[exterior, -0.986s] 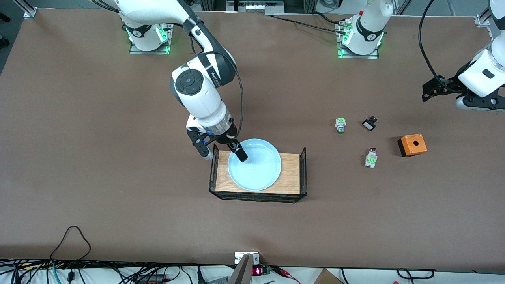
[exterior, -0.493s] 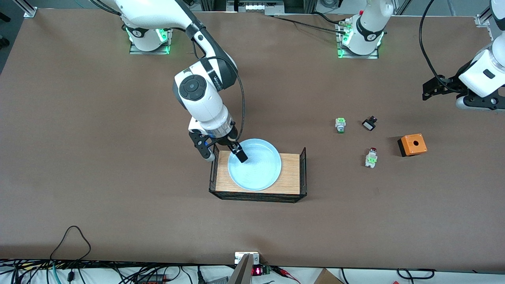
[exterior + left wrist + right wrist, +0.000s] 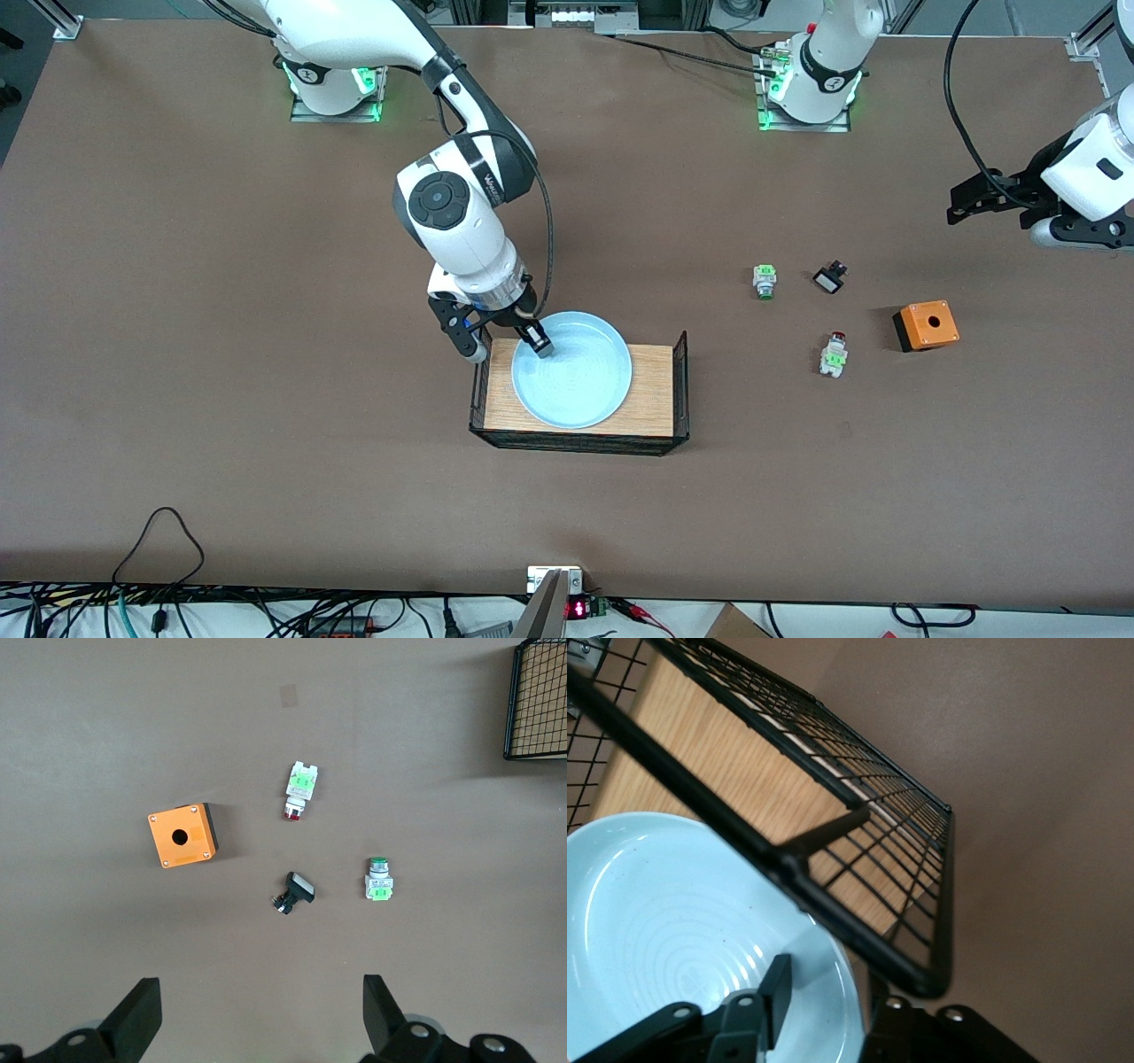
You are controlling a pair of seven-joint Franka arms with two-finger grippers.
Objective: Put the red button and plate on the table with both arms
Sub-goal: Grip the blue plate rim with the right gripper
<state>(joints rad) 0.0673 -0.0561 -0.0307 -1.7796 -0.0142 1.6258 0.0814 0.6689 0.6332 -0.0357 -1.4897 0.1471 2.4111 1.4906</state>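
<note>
The pale-blue plate point(image 3: 576, 381) lies in the wooden tray point(image 3: 654, 390) with black wire ends. My right gripper point(image 3: 502, 341) is closing at the plate's rim toward the right arm's end. One finger point(image 3: 776, 990) is inside the plate point(image 3: 664, 930); the other is outside the tray's wire end point(image 3: 859, 904). The red button point(image 3: 833, 352) lies on the brown table point(image 3: 266, 399), between the tray and the orange box; it also shows in the left wrist view point(image 3: 299, 790). My left gripper point(image 3: 961, 199) is open and empty high over the table's left-arm end, its fingers wide apart point(image 3: 261, 1028).
A green-capped switch point(image 3: 765, 281) and a small black switch point(image 3: 829, 279) lie farther from the camera than the red button. An orange box with a hole point(image 3: 926, 325) sits beside them. Cables run along the table's near edge point(image 3: 159, 540).
My right gripper has shifted slightly, its inner finger drawing closer to the plate's rim. The left arm has barely moved. The plate and the switches have not moved.
</note>
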